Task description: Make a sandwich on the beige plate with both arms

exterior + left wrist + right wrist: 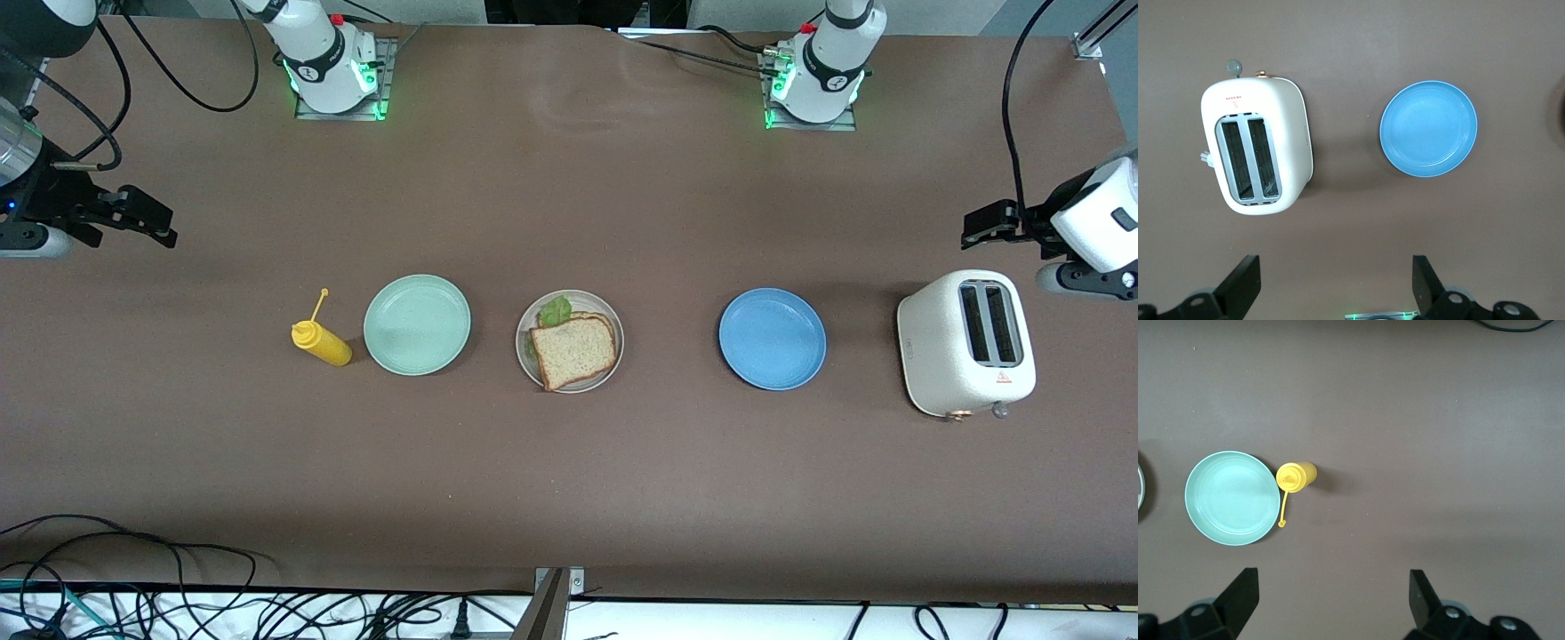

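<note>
**Sandwich assembled on the beige plate, both arms parked wide**

Toaster (965, 343) first: white, two-slot, it sits lowest in my front view, at lower right of the row.

My left gripper (1335, 283) has its fingers (1243, 279) spread fully apart and holds nothing; it hangs at the right edge of the frame, above the toaster. My right gripper (1333, 599) is likewise spread wide with nothing in it, at the left edge of the frame over bare table (569, 498).

At frame centre, the sandwich (573, 348) lies on the beige plate (527, 359), top bread slice up, lettuce (556, 310) peeking out at its upper edge. A mint-green plate (417, 324) and a yellow squeeze bottle (323, 343) sit left of it; a blue plate (772, 339) lies between it and the toaster.
</note>
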### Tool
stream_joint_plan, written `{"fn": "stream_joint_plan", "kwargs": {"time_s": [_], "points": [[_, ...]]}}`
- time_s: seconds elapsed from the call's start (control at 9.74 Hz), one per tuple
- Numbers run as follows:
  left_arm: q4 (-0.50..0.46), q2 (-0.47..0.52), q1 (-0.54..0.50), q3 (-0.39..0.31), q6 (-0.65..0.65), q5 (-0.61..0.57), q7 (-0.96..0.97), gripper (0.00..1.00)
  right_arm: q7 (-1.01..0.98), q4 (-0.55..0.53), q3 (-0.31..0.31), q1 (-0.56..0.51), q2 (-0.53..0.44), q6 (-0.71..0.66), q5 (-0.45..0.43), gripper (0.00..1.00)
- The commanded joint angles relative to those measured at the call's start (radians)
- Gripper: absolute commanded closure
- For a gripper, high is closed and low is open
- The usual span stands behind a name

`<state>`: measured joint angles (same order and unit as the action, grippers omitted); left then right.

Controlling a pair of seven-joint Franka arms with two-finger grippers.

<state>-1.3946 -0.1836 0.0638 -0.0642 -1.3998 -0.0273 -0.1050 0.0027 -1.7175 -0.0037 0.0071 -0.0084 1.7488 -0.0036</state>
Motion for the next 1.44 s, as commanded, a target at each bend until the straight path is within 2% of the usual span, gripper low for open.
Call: {"fn": "stream_joint_plan", "kwargs": {"time_s": [0.0, 0.1, 0.41, 1.03, 1.33], "points": [[-0.024, 0.021, 0.001, 0.007, 0.009, -0.017, 0.021, 0.00, 0.011, 0.021, -0.001, 0.005, 0.008, -0.012, -0.012, 0.00], [-0.043, 0.026, 0.001, 0.007, -0.007, -0.017, 0.021, 0.00, 0.011, 0.022, -0.001, 0.005, 0.008, -0.012, -0.012, 0.00], [-0.208, 0.116, -0.001, 0.007, -0.132, -0.017, 0.021, 0.00, 0.011, 0.022, -0.001, 0.007, 0.008, -0.011, -0.012, 0.00], [-0.117, 0.112, 0.001, 0.007, -0.081, -0.020, 0.022, 0.00, 0.011, 0.022, -0.001, 0.007, 0.008, -0.009, -0.012, 0.00], [-0.113, 0.112, 0.001, 0.006, -0.082, -0.019, 0.019, 0.00, 0.011, 0.022, -0.001, 0.007, 0.008, -0.009, -0.012, 0.00]]}}
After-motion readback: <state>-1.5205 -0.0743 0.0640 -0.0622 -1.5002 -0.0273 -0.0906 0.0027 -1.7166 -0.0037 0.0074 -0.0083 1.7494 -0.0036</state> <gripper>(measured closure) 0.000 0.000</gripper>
